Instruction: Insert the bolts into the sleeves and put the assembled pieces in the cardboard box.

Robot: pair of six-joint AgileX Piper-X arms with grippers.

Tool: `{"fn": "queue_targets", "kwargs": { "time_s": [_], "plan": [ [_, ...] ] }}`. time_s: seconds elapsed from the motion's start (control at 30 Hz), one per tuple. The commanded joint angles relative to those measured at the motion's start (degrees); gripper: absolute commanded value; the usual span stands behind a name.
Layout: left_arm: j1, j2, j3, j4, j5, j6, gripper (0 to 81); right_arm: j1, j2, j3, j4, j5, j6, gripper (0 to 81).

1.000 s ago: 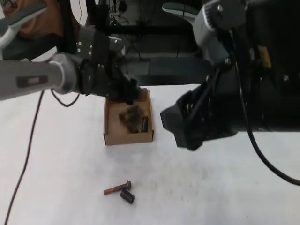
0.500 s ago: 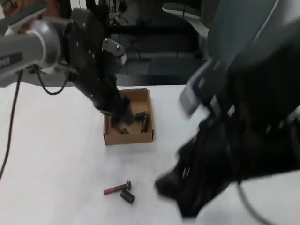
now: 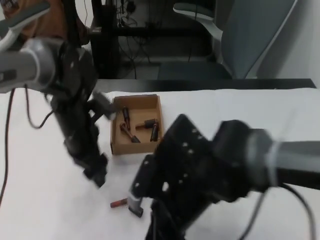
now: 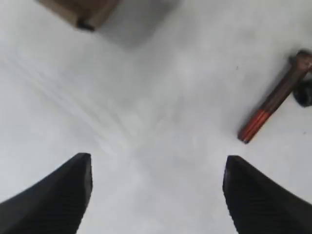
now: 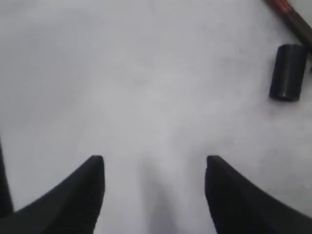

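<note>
A loose bolt [image 3: 118, 203] with a reddish shank lies on the white table beside a short black sleeve [image 3: 136, 210]. The cardboard box [image 3: 116, 146] behind them holds several dark assembled pieces. My left gripper [image 3: 97, 175] hangs low between the box and the bolt. Its own view shows it open [image 4: 158, 160] and empty, with the bolt [image 4: 275, 97] off to one side and a box corner [image 4: 78, 9] beyond. My right gripper [image 5: 155, 160] is open over bare table, with the sleeve [image 5: 287, 72] and the bolt [image 5: 287, 14] just past its fingers.
The bulky right arm [image 3: 200, 175] covers the front middle of the table. A cable [image 3: 6, 150] trails along the left side. An office chair [image 3: 250, 35] and dark stands are behind the table's far edge.
The left arm has left the box and swung forward and down toward the loose bolt. The right arm has dropped and moved left, close to the bolt and sleeve.
</note>
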Motion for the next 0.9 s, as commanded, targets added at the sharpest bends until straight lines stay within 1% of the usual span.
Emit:
{"fn": "queue_targets", "kwargs": {
  "time_s": [0.0, 0.07, 0.13, 0.17, 0.23, 0.3, 0.33, 0.37, 0.4, 0.43, 0.47, 0.5, 0.57, 0.7, 0.77, 0.87],
  "plan": [
    [3.0, -0.4, 3.1, 0.2, -0.8, 0.0, 70.0, 0.1, 3.9, -2.8, -1.5, 1.1, -2.8, 55.4],
    [5.1, -0.6, 5.0, -1.0, -0.8, -0.4, 70.0, 0.1, 6.1, -4.2, -2.7, 1.3, -3.7, 55.4],
    [7.2, -0.7, 5.7, -1.5, 0.8, -1.1, 70.0, 0.1, 8.6, -6.0, -3.8, 2.7, -4.3, 55.4],
    [7.9, -0.9, 5.7, -1.5, 2.3, -1.1, 67.2, 0.1, 9.6, -6.9, -4.1, 3.6, -5.1, 55.4],
    [8.8, -2.0, 5.7, -2.5, 5.3, -1.1, 62.4, 0.0, 11.8, -8.6, -4.7, 5.7, -6.3, 55.4],
    [8.9, -3.6, 5.7, -3.1, 6.9, -0.8, 61.7, -0.2, 14.3, -10.8, -4.8, 5.8, -6.7, 54.3],
    [8.9, -4.4, 5.7, -3.4, 6.9, -0.6, 61.7, -0.2, 15.2, -11.7, -4.8, 5.8, -6.7, 51.4],
    [8.9, -5.0, 5.7, -3.7, 6.9, -0.6, 61.7, -0.2, 16.1, -12.8, -4.9, 5.8, -6.7, 44.9],
    [8.9, -5.8, 5.7, -4.0, 6.9, -0.4, 61.7, -0.2, 16.9, -13.4, -5.2, 5.8, -6.7, 35.6],
    [8.9, -6.1, 5.7, -4.2, 6.9, -0.4, 61.7, -0.2, 17.6, -14.0, -5.3, 6.0, -6.7, 23.4],
    [8.9, -6.5, 5.7, -4.4, 6.9, -0.4, 61.7, -0.2, 18.2, -14.4, -5.3, 7.0, -6.7, 7.3],
    [8.9, -6.5, 5.7, -4.4, 6.9, -0.4, 61.7, -0.2, 18.7, -14.6, -5.2, 7.9, -6.8, 0.0],
    [8.9, -6.5, 5.7, -4.5, 6.9, -0.1, 61.7, -0.5, 18.6, -14.6, -4.2, 9.2, -6.8, 0.6],
    [8.1, -6.5, 5.7, -5.1, 12.0, 0.9, 61.7, -1.9, 16.0, -14.3, -0.4, 10.8, -6.8, 0.6],
    [6.7, -6.5, 5.7, -5.5, 13.9, 3.1, 61.7, -3.0, 13.0, -13.0, -0.3, 10.9, -6.1, 0.6],
    [2.9, -6.5, 5.7, -6.5, 13.8, 6.3, 61.7, -4.8, 8.0, -10.1, -1.2, 10.9, -3.9, 0.6]
  ]
}}
